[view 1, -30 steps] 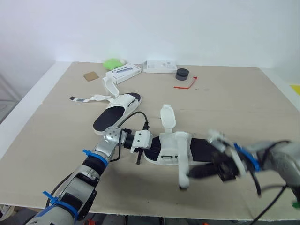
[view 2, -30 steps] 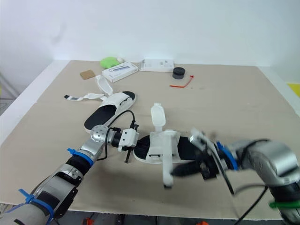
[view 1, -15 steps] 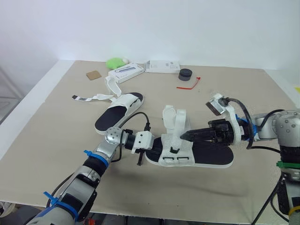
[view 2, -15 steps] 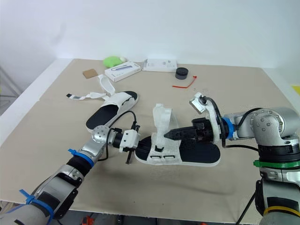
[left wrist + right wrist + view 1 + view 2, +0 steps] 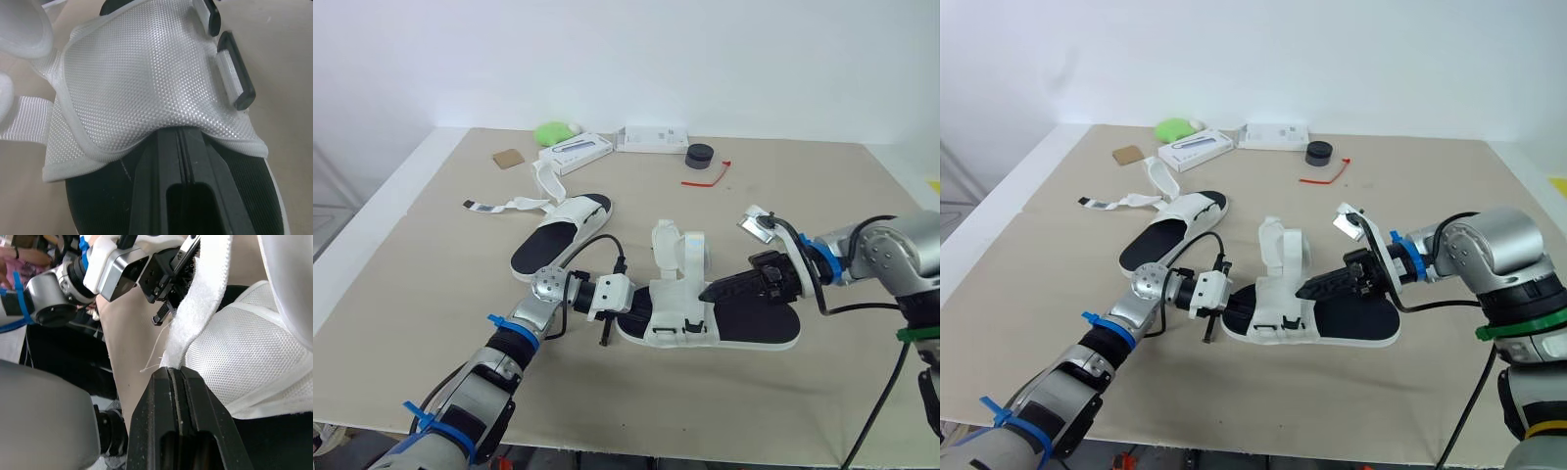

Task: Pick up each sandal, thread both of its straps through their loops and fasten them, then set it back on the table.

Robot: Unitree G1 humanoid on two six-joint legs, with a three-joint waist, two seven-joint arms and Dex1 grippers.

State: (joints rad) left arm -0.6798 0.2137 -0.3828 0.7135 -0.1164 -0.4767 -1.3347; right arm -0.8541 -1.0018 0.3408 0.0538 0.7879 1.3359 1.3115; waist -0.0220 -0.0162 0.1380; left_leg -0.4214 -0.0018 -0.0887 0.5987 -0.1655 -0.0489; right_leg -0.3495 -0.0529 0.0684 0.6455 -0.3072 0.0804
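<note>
The near sandal (image 5: 744,321), with a black sole and white mesh upper, lies flat at the table's middle. Its two white straps (image 5: 677,247) stand up unfastened over the upper. My left gripper (image 5: 631,305) is at the sandal's toe end, shut, with its tips hidden under the mesh upper (image 5: 146,78). My right gripper (image 5: 707,292) reaches across the sole from the right and is shut on a fuzzy strap (image 5: 195,328) near its free end. The second sandal (image 5: 558,233) lies farther back on the left, and its loose straps (image 5: 499,206) trail leftward.
Along the far edge sit a green object (image 5: 551,131), two white boxes (image 5: 574,151) (image 5: 651,138), a black round object (image 5: 699,155), a red tie (image 5: 707,176) and a brown square (image 5: 508,157). The table's front edge is close below the near sandal.
My right gripper swung from the table's front up over the sandal, carrying the strap, which now stands upright. Since then it has dropped slightly. The left gripper has stayed put.
</note>
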